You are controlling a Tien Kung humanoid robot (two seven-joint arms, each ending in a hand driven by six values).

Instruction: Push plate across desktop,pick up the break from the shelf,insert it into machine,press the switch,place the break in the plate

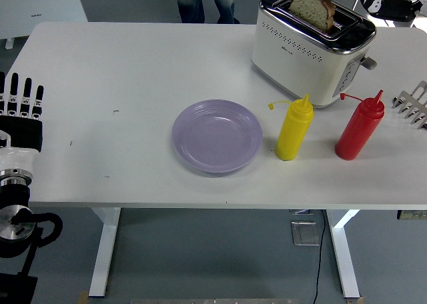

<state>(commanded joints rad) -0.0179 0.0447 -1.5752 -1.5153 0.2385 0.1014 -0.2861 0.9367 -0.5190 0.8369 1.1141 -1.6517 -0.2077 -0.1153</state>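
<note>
While the slice of brown bread (312, 9) stands upright in the slot of the white-and-chrome toaster (312, 47), its upper half showing above the rim, you can see the toaster set at the far right of the white table (120, 71), close to the far edge and turned at an angle to it. Its lever and controls face the right end of the table. Toward the near edge from the toaster, you have a yellow squeeze bottle (294, 129) standing upright just in front of it, and a red squeeze bottle (360, 126) upright to the right of that one; the two are apart from each other, each with its cap hanging open on its strap. The lilac plate (217, 135), with nothing on it, lies near the middle of the table, toward the near edge, just left of the yellow bottle and not touching it. At the table's right edge you see the prongs of a metal rack (413, 103), partly cut off by the frame. Your left hand (20, 111) is held above the table's left edge, fingers (27, 93) straight and held side by side, pointing toward the far side and holding nothing. Of your right hand (390, 5), only a black-and-white part shows at the top right corner, beyond the toaster; you cannot tell how it is set. A person's legs (205, 2) stand past the far edge.
</note>
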